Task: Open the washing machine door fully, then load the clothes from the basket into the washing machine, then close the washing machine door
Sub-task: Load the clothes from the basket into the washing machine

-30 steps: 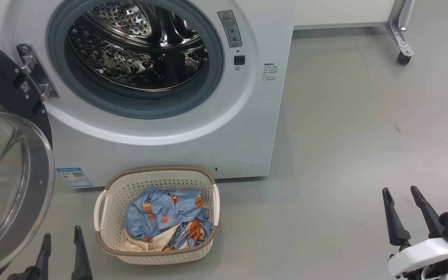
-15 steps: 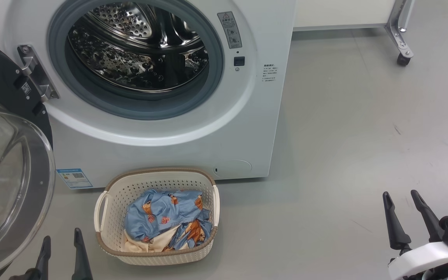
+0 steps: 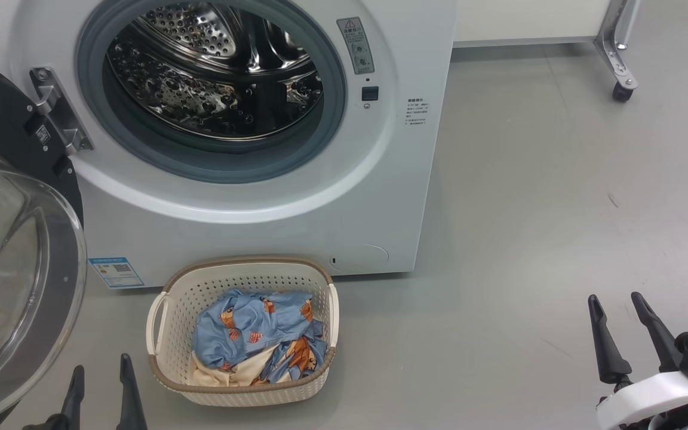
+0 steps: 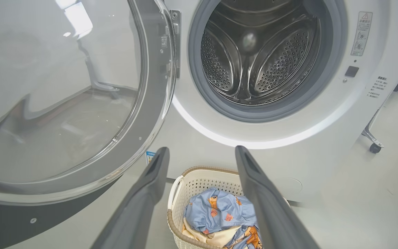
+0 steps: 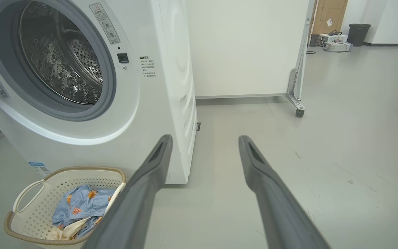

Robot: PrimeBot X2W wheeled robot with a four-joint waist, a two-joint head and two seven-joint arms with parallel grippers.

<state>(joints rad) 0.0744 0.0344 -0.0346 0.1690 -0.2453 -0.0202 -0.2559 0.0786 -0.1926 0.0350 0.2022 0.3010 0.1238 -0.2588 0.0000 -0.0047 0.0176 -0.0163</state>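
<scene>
While the head view has slid slightly rightward, you see nothing else changed: the washing machine door [image 3: 12,269] hangs open at left, the clothes [image 3: 248,328] lie in the basket [image 3: 248,261] at lower centre, and the left gripper [image 3: 101,365] and right gripper [image 3: 614,298] stay spread, empty.

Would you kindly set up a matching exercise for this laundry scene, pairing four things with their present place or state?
Things:
1. washing machine door
2. clothes
3. basket
4. right gripper

Places and states:
A. lying in the basket
B. swung wide open
C. standing in front of the washing machine
D. open, holding nothing

Pairs: 1-B, 2-A, 3-C, 4-D
</scene>
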